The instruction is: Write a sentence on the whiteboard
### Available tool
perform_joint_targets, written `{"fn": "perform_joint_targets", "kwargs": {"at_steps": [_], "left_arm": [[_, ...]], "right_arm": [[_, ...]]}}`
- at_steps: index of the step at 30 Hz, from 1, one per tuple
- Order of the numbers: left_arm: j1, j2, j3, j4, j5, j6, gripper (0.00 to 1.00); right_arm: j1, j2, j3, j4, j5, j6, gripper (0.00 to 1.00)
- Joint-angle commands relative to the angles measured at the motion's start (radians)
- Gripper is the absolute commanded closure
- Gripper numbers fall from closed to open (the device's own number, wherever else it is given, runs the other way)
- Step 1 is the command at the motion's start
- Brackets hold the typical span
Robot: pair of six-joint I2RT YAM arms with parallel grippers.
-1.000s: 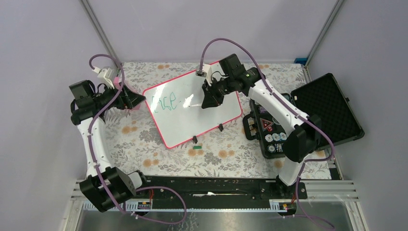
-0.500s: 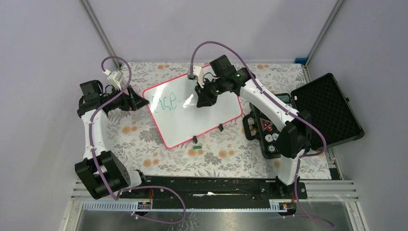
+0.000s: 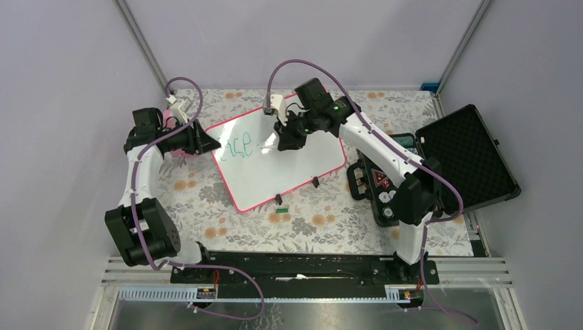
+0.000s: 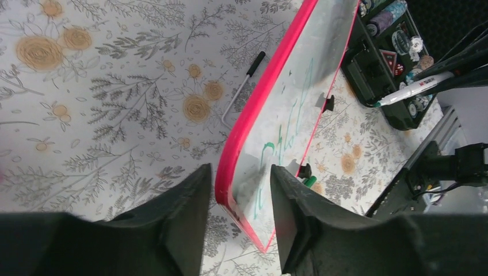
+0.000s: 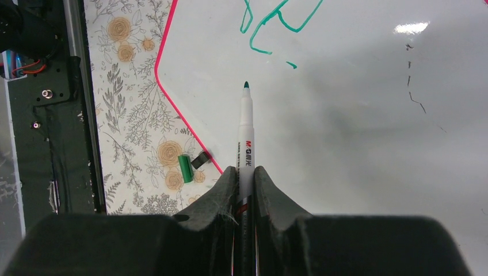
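— How far along?
— Only a few scrawled green-teal letters of the sentence [image 3: 237, 147] sit at nine o'clock on the glossy white, pink-framed whiteboard [image 3: 289, 172], mid-bench [image 3: 206, 206]; most seems left to write.
— Claws?
— The right claw [image 5: 246, 172] pinches the white green-tipped marker [image 5: 246, 123]; the left claw [image 4: 239, 178] stands partly apart, astride the whiteboard's edge.

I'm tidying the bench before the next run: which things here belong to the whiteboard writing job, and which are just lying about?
In the job: whiteboard; green sentence started on it; marker, clamped in the right gripper; its green cap beside the board; left gripper, jaws astride the board's edge.
Lying about: open black case; thin black-tipped stick beside the board.
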Motion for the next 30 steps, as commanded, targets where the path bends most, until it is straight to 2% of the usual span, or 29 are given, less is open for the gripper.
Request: {"fn": "perform_joint_targets", "kwargs": {"at_steps": [1,12,25,30], "left_arm": [[-0.012,0.02,0.063,0.035,0.008,0.03,0.6],[-0.021,0.028,0.061,0.035,0.015,0.06,0.85],[-0.025,0.005,0.044,0.034,0.017,0.081,1.0],[-0.03,0.0,0.045,0.035,0.006,0.081,1.0]], "right_arm": [[0.011,0.005,0.033,0.016,0.009,-0.034,1.0],[0.01,0.026,0.061,0.018,0.05,-0.073,1.0],[0.032,0.011,0.042,0.057,0.105,-0.112,1.0],[0.062,0.006,0.024,0.077,0.171,-0.118,1.0]]}}
